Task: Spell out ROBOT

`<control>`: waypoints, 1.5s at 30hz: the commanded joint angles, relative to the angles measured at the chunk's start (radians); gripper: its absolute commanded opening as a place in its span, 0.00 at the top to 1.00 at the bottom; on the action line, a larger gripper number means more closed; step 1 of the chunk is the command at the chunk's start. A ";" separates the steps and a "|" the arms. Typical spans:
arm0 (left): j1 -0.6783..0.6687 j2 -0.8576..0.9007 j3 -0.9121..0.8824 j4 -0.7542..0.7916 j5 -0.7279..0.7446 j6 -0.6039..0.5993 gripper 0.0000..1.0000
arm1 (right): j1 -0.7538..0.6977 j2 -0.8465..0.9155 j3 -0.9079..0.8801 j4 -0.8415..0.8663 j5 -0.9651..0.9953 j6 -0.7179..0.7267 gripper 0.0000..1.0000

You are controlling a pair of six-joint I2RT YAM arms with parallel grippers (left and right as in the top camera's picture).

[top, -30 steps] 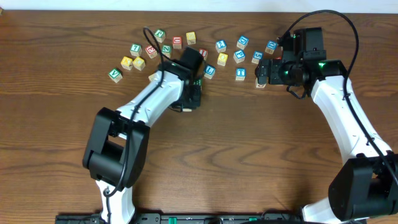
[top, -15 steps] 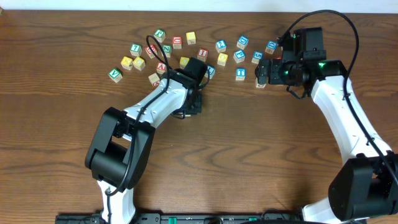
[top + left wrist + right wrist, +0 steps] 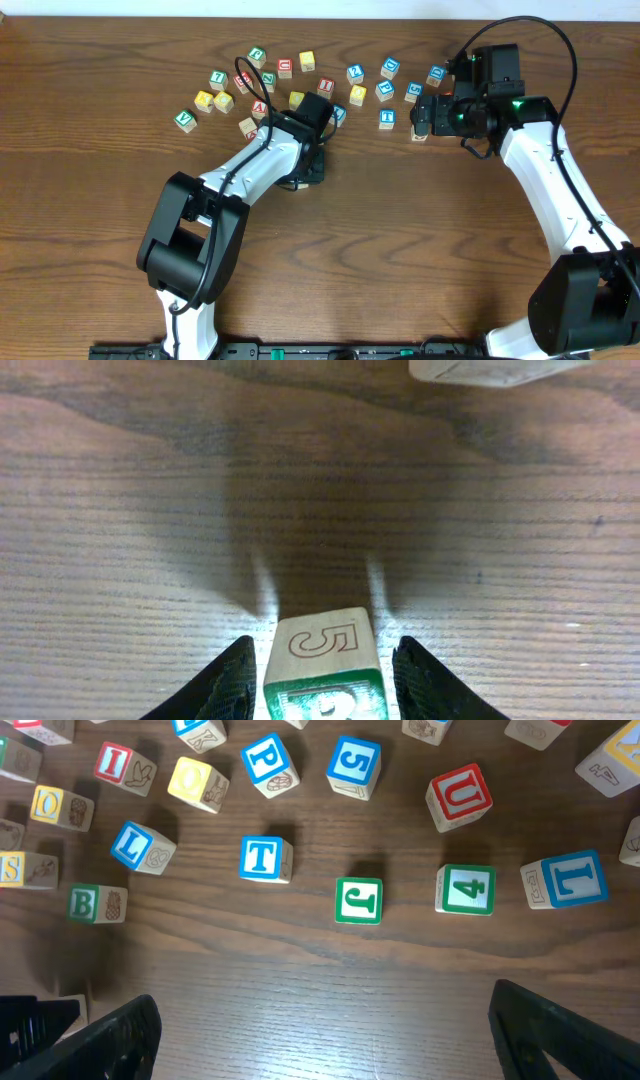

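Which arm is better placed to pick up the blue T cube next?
Probably right. The right gripper is open, empty, and hangs near the T cube. The left gripper has a green cube between its fingers and is farther from the T.

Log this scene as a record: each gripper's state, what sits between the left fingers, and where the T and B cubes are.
left gripper: open, jaws either side of a cube, narrow gaps showing
green cube: on the table, 5 on one side, letter on its green face cut off
right gripper: open, empty, above the cubes
T cube: on table, untouched
B cube: on table, left of T in the right wrist view
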 commanded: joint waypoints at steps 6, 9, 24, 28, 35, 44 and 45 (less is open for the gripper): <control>0.005 -0.013 0.047 -0.028 -0.012 0.040 0.55 | 0.010 0.008 0.019 -0.001 0.002 0.007 0.01; 0.014 -0.054 0.054 -0.036 -0.012 0.060 0.55 | 0.010 0.009 0.019 -0.001 0.002 0.007 0.01; 0.088 -0.357 0.056 -0.089 -0.012 0.075 0.41 | 0.010 0.008 0.019 0.000 0.001 0.007 0.01; 0.120 -0.417 0.056 -0.124 -0.012 0.078 0.41 | 0.011 0.008 0.019 -0.001 0.001 0.007 0.01; 0.171 -0.473 0.056 -0.172 -0.013 0.101 0.41 | 0.011 0.009 0.019 0.010 0.001 0.007 0.01; 0.178 -0.472 0.055 -0.176 -0.046 0.127 0.40 | 0.014 0.008 0.019 0.021 -0.033 0.007 0.01; 0.180 -0.472 0.055 -0.176 -0.058 0.126 0.40 | 0.013 0.009 0.019 0.021 -0.029 0.007 0.01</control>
